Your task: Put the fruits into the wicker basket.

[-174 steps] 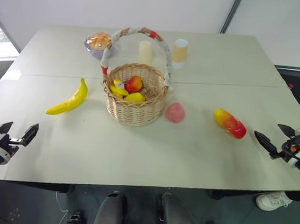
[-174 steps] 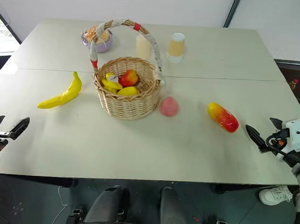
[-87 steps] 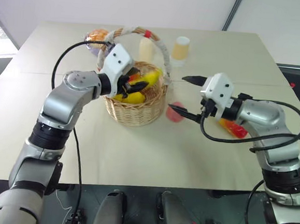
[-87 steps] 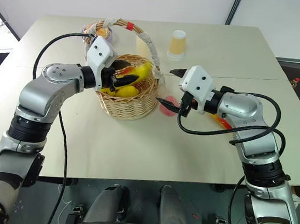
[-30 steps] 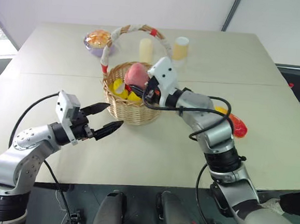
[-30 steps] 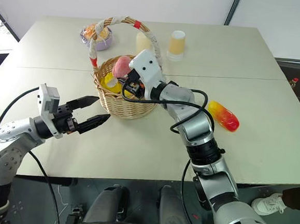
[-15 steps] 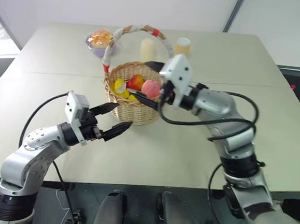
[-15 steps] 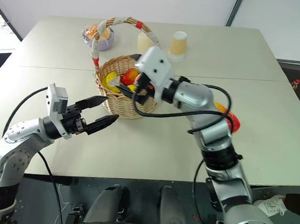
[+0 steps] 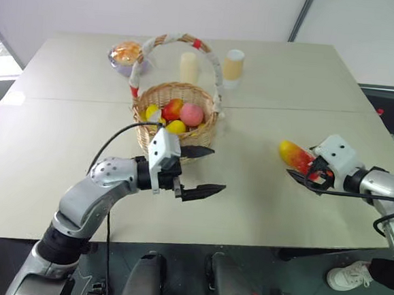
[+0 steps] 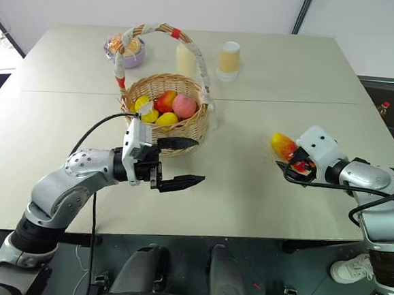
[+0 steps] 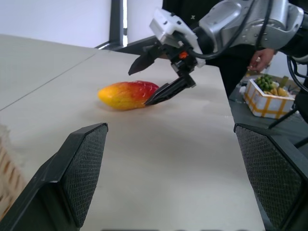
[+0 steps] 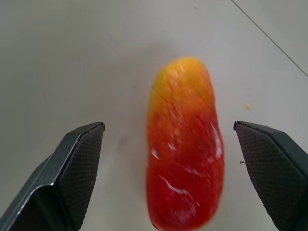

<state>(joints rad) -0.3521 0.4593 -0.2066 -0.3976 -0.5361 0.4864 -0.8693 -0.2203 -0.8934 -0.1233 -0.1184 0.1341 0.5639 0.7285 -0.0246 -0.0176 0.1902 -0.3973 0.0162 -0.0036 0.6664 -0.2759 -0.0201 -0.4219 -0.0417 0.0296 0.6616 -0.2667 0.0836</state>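
The counter (image 9: 269,92) is a wide pale surface with a seam running across it from side to side. The wicker basket (image 9: 177,112) stands left of the middle, just on the near side of that seam, its tall white-wrapped handle with red bands arching over it. Inside it lie the peach (image 9: 192,115), a red-and-yellow fruit and several yellow pieces, which I cannot tell apart.

The left gripper (image 9: 205,170) hangs over the counter just in front of the basket, pointing toward the right edge, its jaws spread wide and empty. The right gripper (image 10: 286,163) is near the right edge, jaws parted wide to either side of the mango (image 12: 184,144), with no contact to be seen. The mango lies flat on the counter, well apart from the basket.

Toward the far edge stand a pale yellow cylinder (image 9: 189,67) and a paper cup (image 9: 234,65), side by side behind the basket. A purple bowl (image 9: 128,54) with an orange top sits to their left.
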